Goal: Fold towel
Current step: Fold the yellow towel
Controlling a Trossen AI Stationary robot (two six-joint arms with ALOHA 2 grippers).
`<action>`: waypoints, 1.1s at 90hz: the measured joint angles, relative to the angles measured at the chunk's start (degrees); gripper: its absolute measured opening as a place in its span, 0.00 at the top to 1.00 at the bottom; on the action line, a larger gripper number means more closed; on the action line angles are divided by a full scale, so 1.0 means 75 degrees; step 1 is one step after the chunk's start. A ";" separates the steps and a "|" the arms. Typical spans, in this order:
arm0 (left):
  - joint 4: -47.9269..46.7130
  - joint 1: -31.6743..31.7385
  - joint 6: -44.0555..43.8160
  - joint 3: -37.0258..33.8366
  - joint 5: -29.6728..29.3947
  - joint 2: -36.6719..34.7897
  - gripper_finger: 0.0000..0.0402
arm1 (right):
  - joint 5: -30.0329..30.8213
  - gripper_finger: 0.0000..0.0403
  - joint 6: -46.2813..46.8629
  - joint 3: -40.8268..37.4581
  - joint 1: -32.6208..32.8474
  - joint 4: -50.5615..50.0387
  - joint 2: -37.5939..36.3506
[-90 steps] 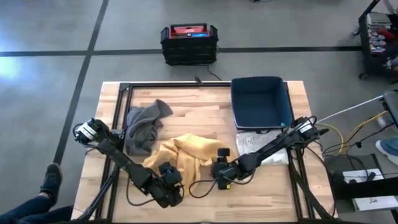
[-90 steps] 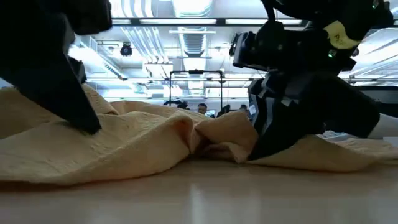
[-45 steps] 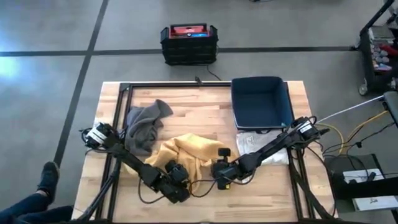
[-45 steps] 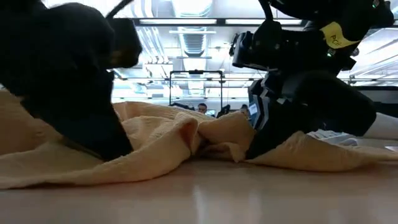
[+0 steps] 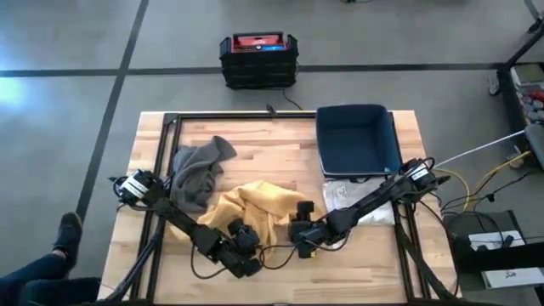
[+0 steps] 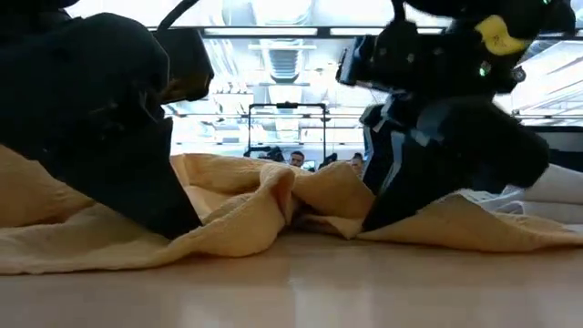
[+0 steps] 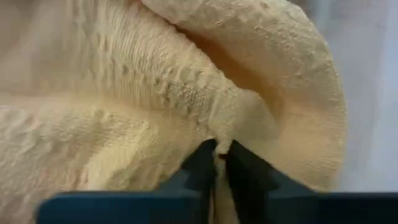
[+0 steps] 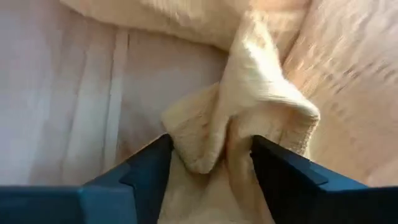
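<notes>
A crumpled yellow towel (image 5: 251, 211) lies on the wooden table near its front middle. My left gripper (image 5: 244, 237) is at the towel's near edge, shut on a ridge of the cloth (image 7: 219, 127). At the towel's right end, my right gripper (image 5: 299, 228) has a bunch of cloth (image 8: 214, 134) filling the gap between its fingers. In the low view both grippers, left (image 6: 178, 219) and right (image 6: 375, 211), stand down on the towel (image 6: 255, 219), which rests on the tabletop. My left gripper pinches a raised fold of the towel (image 7: 222, 138) between its two fingertips, at the towel's near edge. The fingers slant down from the table's near left. The towel lies slack on the table around them. My right gripper has a thick, several-layered bunch of the towel's right end (image 8: 217, 149) between its two fingers (image 8: 155, 165). It comes slanting down from the table's right. The cloth lies on the table, slack.
A grey towel (image 5: 197, 172) lies crumpled at the table's left far part. A dark blue bin (image 5: 357, 140) stands at the far right, with a white cloth (image 5: 348, 197) in front of it. A black crate (image 5: 257, 58) sits on the floor beyond the table.
My left gripper has gone toward the table's right and a little toward its far edge, onto the towel's near edge, and has taken hold of a fold. The cloth there has gathered into a higher ridge. My right gripper has kept still.
</notes>
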 joint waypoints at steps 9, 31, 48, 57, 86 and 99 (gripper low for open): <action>-0.0151 -0.0063 -0.0006 -0.0001 0.0185 -0.0199 0.99 | -0.0008 0.46 -0.0113 0.0003 0.0003 0.0016 -0.0425; -0.1063 -0.0288 0.0256 0.0471 0.0403 -0.0839 1.00 | -0.0130 0.47 -0.0390 0.0003 -0.0029 0.0058 -0.0809; -0.1903 -0.0646 0.0259 0.0996 0.0416 -0.1190 1.00 | -0.0840 0.51 -0.0448 0.0003 0.0012 0.0043 -0.0840; -0.2141 -0.0737 0.0231 0.1111 0.0415 -0.1287 1.00 | -0.0863 0.52 -0.0383 0.0037 0.0067 0.0090 -0.0871; -0.2127 -0.0849 0.0405 0.1245 0.0259 -0.1379 1.00 | -0.0450 0.53 -0.0712 0.0092 0.0073 0.0333 -0.0385; -0.2102 -0.0864 0.0388 0.1242 0.0209 -0.1379 1.00 | -0.0095 0.59 -0.0841 0.0087 0.0038 0.0498 0.0012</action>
